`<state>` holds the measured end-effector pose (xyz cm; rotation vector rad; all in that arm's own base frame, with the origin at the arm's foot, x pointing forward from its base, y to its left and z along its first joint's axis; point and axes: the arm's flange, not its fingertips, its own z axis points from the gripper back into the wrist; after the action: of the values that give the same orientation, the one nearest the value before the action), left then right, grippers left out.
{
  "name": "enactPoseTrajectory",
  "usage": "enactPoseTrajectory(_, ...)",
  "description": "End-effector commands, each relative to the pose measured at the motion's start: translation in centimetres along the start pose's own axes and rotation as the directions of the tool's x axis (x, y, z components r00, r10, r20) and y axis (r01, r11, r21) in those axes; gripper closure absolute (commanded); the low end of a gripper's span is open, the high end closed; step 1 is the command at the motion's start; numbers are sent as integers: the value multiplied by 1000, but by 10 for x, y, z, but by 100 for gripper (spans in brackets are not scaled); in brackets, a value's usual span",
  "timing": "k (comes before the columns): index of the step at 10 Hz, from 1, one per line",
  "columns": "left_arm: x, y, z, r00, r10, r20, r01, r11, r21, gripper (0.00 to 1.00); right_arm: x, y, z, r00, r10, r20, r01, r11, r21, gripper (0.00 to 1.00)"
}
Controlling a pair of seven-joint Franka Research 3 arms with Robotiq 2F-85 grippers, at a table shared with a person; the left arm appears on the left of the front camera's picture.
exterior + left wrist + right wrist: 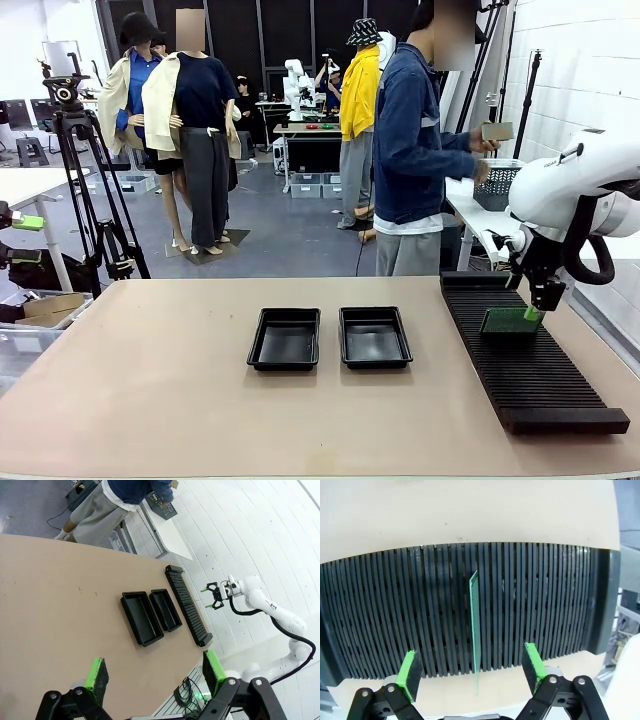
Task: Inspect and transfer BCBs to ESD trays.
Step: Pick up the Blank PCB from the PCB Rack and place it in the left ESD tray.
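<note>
Now the BCB (pixel 474 625) stands on edge in a slot of the rack (pixel 530 385), at the right of the tabletop (pixel 150 380), its long axis running along the slot. Directly over it hangs the right gripper (pixel 470 655), fingers (pixel 410 672) spread wide, one beside each flat face, neither touching. The left gripper (pixel 155 669) is also open, high and well apart. Both trays (pixel 285 345) lie empty at mid-tabletop.

This is a robotics lab: a white robot arm (pixel 570 185) hangs over the right edge of a wide tan bench (pixel 150 400), a camera tripod (pixel 72 125) stands beyond its left edge, and a white-painted brick wall (pixel 570 60) runs along its right.
</note>
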<state>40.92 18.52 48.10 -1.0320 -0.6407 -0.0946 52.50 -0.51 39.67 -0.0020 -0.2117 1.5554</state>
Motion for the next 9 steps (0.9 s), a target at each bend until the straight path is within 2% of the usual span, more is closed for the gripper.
enactPoseTrajectory(1, -2, -1, 1, 1000, 0, -1, 0, 1000, -1, 0, -2, -3, -13, 1000, 17, 24, -17, 1000, -11, 0)
enactPoseTrajectory(5, -2, -1, 1, 1000, 0, -1, 0, 1000, -1, 0, -1, -5, -38, 1000, 10, 29, -10, 1000, 12, 0)
enactPoseTrajectory(9, -2, -1, 1, 1000, 0, -1, 0, 1000, -1, 0, 2, -8, -43, 1000, 15, 17, -15, 1000, 10, 0)
